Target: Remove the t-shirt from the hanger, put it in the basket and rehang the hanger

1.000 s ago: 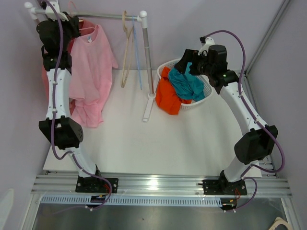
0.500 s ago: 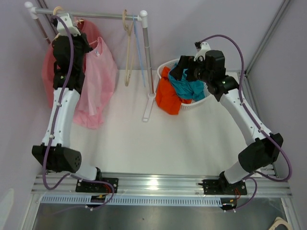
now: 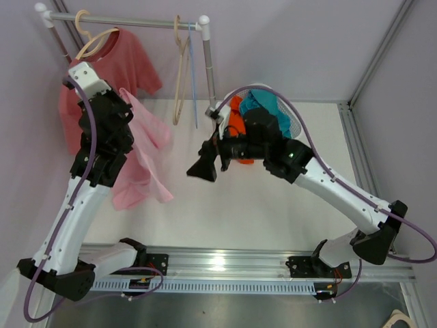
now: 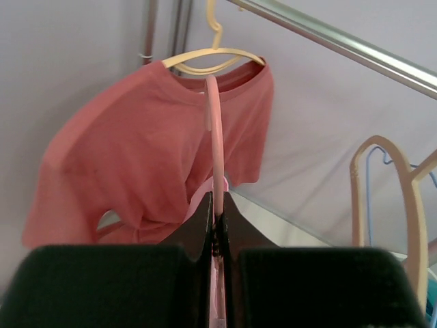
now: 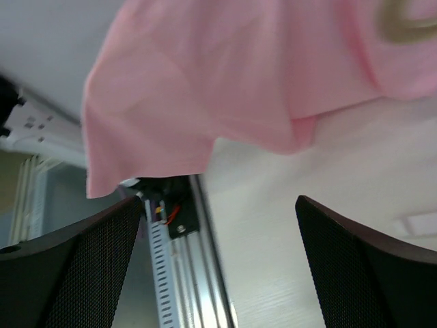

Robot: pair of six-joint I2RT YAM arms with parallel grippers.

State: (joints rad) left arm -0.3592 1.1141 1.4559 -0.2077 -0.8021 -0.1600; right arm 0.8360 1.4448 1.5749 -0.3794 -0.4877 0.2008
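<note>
evidently the left pincer (image 4: 217, 208) is clamped on the pink t-shirt's hanger, holding it above the counter (image 3: 225, 212) at the left, away from the far rail (image 3: 150, 22). the right pincer (image 3: 199, 166), jaws wide, faces the cloth, likely to grab and tug it.

We're in a robotics lab cell, no doubt about it. The left arm (image 3: 78, 205) and right arm (image 3: 341, 195) are bolted onto an aluminium rail (image 3: 225, 263) along the bottom of the frame, with a slotted cable duct (image 3: 205, 285) just below. There's a bare white worktop (image 3: 273, 205), plain lilac walls (image 3: 293, 41) and a metal frame post (image 3: 380, 51) at upper right. One homely touch sits upper left: a clothes rail (image 3: 143, 22) carrying a red t-shirt (image 3: 130, 65), with a pink t-shirt (image 3: 147, 147) lower down.
</note>
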